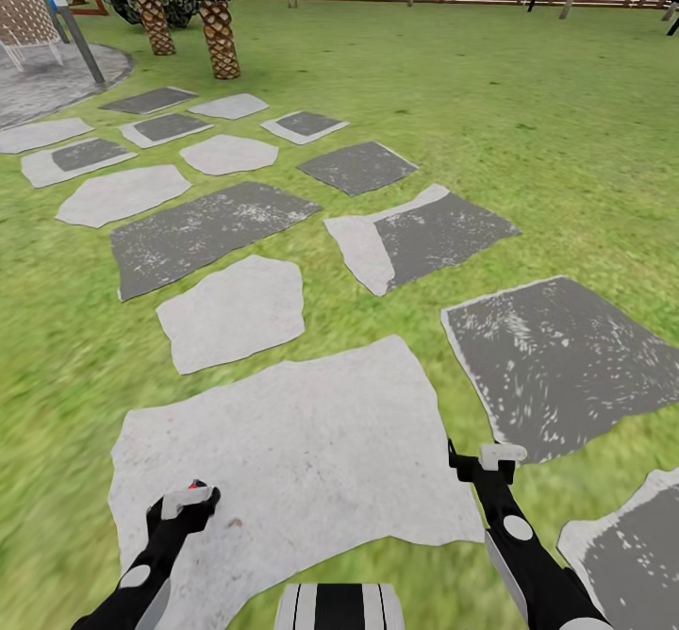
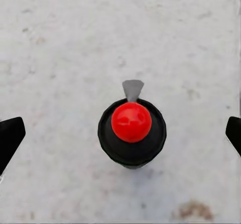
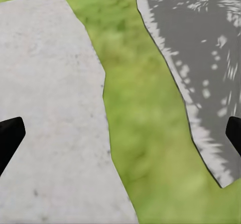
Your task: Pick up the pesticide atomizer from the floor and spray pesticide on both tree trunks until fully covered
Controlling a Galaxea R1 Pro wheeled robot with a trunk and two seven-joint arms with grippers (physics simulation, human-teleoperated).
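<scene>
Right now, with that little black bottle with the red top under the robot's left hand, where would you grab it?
Around the black body of the atomizer, below the red cap, coming straight down from above. It stands upright on the pale paving stone, centred between the open left gripper's fingers, so they could probably close on its round sides.

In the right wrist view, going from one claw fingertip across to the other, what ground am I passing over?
Black fingertip → pale stone slab → strip of grass → dark grey speckled slab → the other black fingertip.
</scene>
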